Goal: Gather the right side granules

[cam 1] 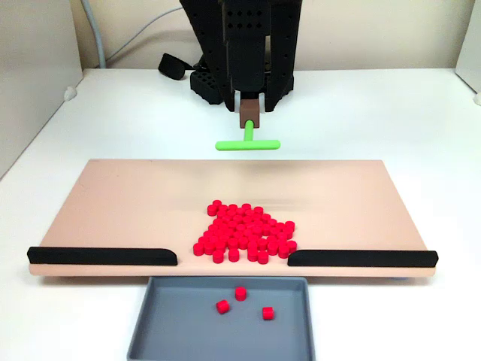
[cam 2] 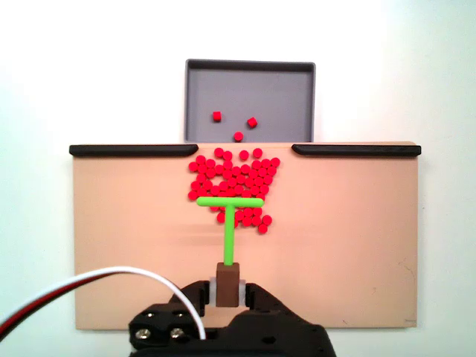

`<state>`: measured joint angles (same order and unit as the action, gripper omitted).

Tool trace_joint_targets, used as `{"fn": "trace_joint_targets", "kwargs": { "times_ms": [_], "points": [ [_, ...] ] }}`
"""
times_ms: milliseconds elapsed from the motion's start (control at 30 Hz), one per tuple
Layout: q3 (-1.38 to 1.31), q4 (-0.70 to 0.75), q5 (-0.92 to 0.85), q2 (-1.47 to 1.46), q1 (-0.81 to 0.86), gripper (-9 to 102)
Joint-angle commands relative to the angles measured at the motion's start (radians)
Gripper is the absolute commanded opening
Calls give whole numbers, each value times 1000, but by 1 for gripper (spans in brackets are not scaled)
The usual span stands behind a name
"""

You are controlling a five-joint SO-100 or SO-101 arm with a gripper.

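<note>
Red granules [cam 1: 244, 233] lie heaped in one loose patch on the tan board [cam 1: 113, 203], well ahead of the gripper [cam 2: 227, 290] and close to the gap between the two black rails [cam 1: 101, 256]; three more have already dropped into the grey tray [cam 1: 173, 331] beyond that gap. Seen from behind the arm, the patch trails back a little on the right, where a few pellets sit nearer the gripper than the rest. The gripper is closed on a small brown block [cam 2: 227, 281] at the foot of the green T-shaped stick [cam 2: 230, 216], holding it with the crossbar pointing away from the arm. From the front the crossbar hangs above the table behind the board's far edge, clear of the pile, though from behind it seems to overlap the pellets; I take that as a trick of the angle. To my eye the arm is between sweeps, with the stick lifted and drawn back. Next it would need to lower the crossbar to the board behind the right-hand stragglers and push them in toward the main heap. Most of the arm is cut off at the picture edges, the fingertips are hard to make out against the dark body, and the stick hangs clear of the table.
</note>
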<state>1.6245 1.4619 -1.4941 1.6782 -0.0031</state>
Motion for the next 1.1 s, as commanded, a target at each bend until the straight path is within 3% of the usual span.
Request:
{"fn": "trace_joint_targets", "kwargs": {
  "times_ms": [0,1067],
  "points": [
    [-5,2,-25,23,0,0],
    [-6,0,-123,32,2,0]
  ]
}}
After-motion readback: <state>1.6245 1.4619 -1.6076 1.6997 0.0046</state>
